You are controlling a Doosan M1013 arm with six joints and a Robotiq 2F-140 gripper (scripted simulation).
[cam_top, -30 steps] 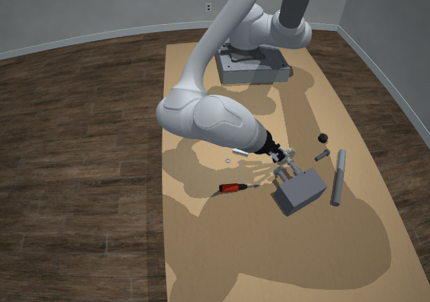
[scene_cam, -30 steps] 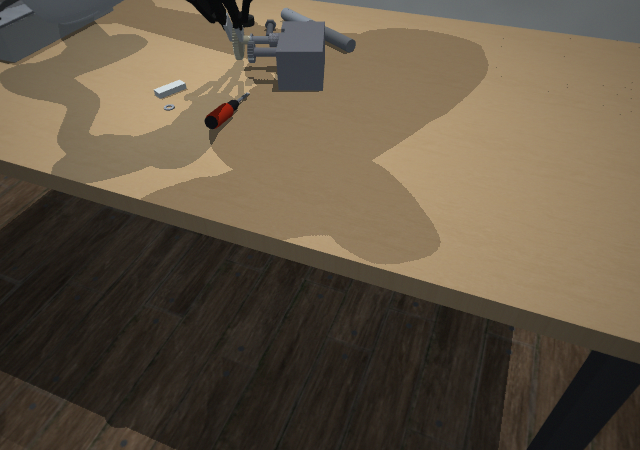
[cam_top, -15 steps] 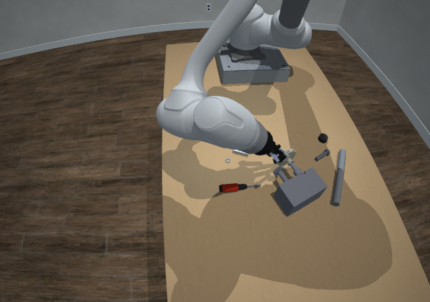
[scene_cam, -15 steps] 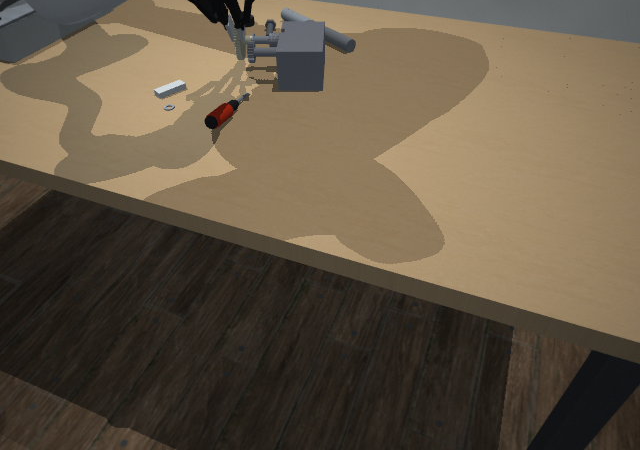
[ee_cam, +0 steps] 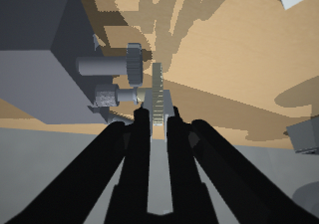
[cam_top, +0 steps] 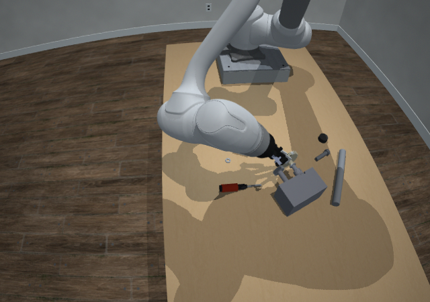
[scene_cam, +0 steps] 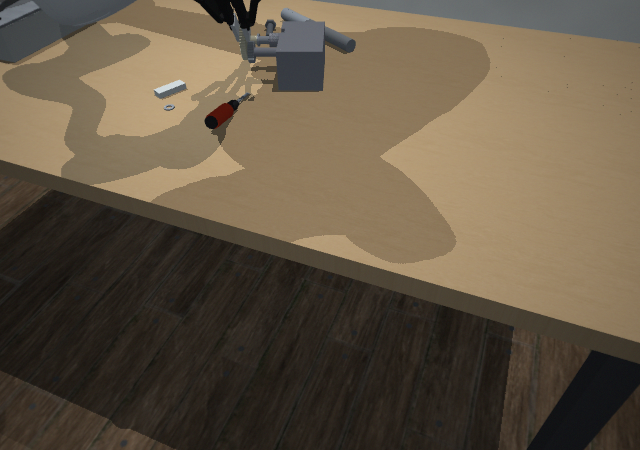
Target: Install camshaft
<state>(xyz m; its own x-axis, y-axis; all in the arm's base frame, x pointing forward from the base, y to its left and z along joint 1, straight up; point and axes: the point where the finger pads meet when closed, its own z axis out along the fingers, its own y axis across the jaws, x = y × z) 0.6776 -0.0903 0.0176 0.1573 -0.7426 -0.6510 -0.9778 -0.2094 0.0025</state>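
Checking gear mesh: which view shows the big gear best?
Wrist: the big gear stands edge-on between the jaws, beside the small crank gear. Exterior shows it small; top shows it mostly hidden by the gripper.
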